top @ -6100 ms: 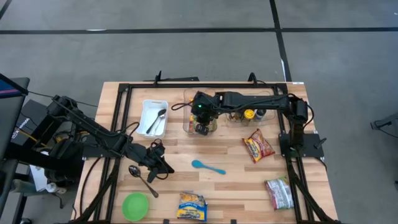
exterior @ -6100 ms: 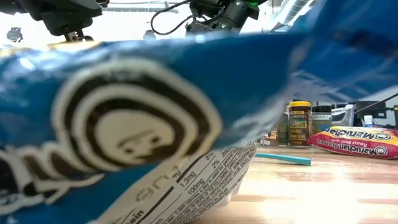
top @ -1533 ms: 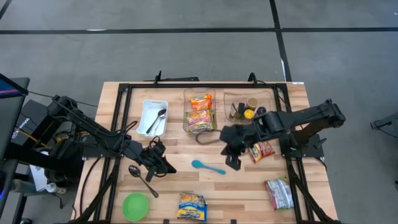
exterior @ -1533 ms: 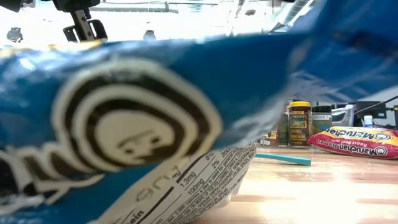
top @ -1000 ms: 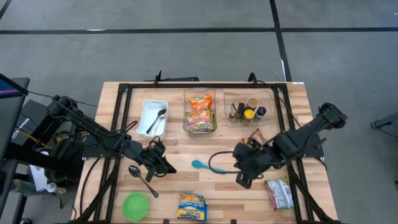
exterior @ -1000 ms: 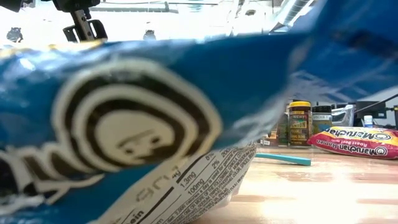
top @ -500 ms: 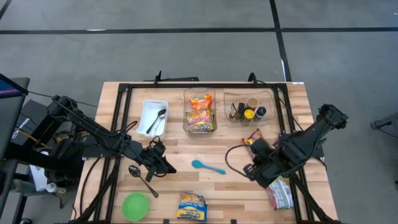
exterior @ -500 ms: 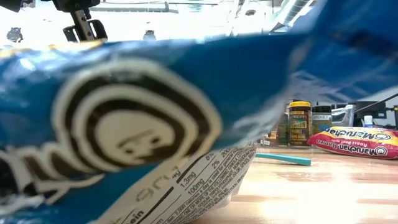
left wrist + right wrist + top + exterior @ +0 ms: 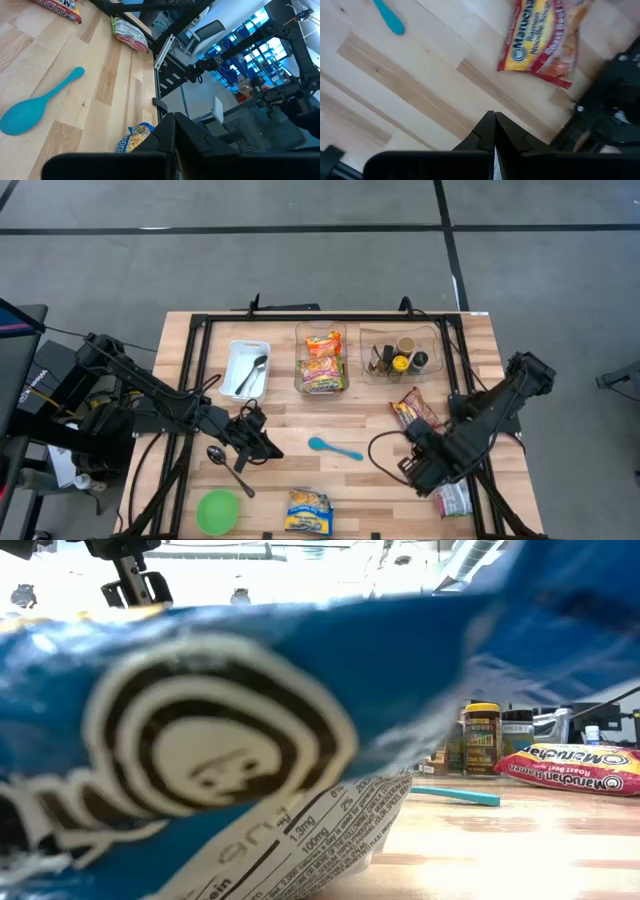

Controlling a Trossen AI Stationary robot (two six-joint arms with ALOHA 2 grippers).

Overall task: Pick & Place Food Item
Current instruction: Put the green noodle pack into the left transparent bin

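A red-and-yellow ramen packet (image 9: pixel 413 410) (image 9: pixel 540 40) lies flat on the right half of the table. A green-and-white packet (image 9: pixel 455 498) lies near the front right corner, and a blue-and-yellow packet (image 9: pixel 308 512) (image 9: pixel 200 740) at the front edge. My right gripper (image 9: pixel 422 472) (image 9: pixel 494 131) hangs shut and empty above bare wood, between the red packet and the green-and-white one. My left gripper (image 9: pixel 262 448) (image 9: pixel 172 137) waits shut and empty left of centre, above the table.
A teal spoon (image 9: pixel 335 447) lies mid-table, with a metal spoon (image 9: pixel 228 465) and a green bowl (image 9: pixel 217 510) at front left. Along the back stand a white tray (image 9: pixel 232 352) holding a spoon, a clear bin (image 9: pixel 322 362) of ramen packets and a bin of spice jars (image 9: pixel 400 358).
My right gripper has swung toward the table's right edge and come up a little, away from the teal spoon and toward the green-and-white packet. It has tipped to point more steeply down and has rolled. It has closed and is empty.
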